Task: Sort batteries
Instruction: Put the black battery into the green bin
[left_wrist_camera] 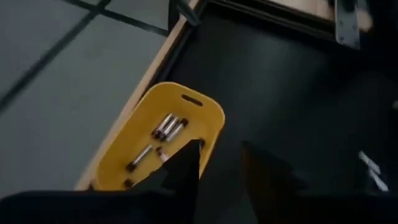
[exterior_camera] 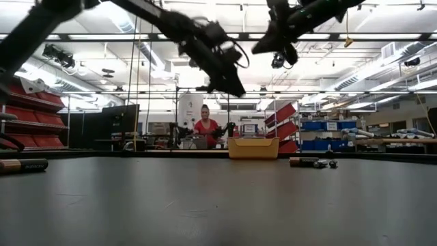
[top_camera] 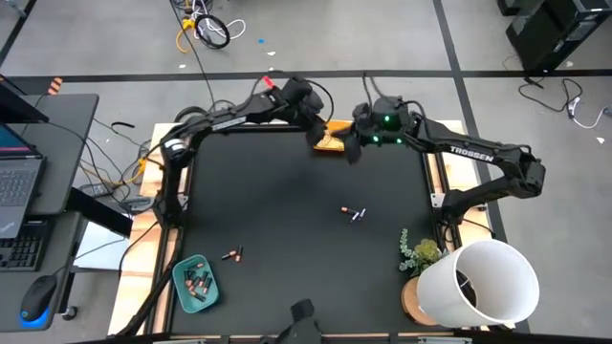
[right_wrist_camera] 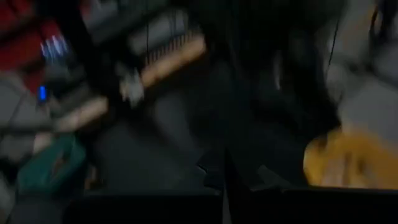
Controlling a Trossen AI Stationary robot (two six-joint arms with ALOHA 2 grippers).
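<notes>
Your left hand (left_wrist_camera: 221, 163) hangs over the far edge of the black desk (top_camera: 287, 191), right above the shallow yellow plastic tray (left_wrist_camera: 163, 138); its fingers (left_wrist_camera: 186, 165) stand apart with nothing between them. Your right hand (top_camera: 352, 150) sits just beside it at the same far edge, next to the yellow tray (top_camera: 330, 141); fingers pressed together, nothing held.

Seven or so small batteries (left_wrist_camera: 168, 126) lie inside the yellow tray. Three more small batteries (top_camera: 355, 212) lie loose near the desk's middle, and a copper-and-black pair (top_camera: 231, 254) lies nearer the front left. More copper-and-black batteries (top_camera: 199, 283) sit in the teal oval tray (top_camera: 182, 289) at the front left corner.

White cylindrical bin (top_camera: 483, 282) and a small green plant (top_camera: 419, 253) stand at the front right. From the low view you can see a person in red (exterior_camera: 204, 127) seated in the room behind.
</notes>
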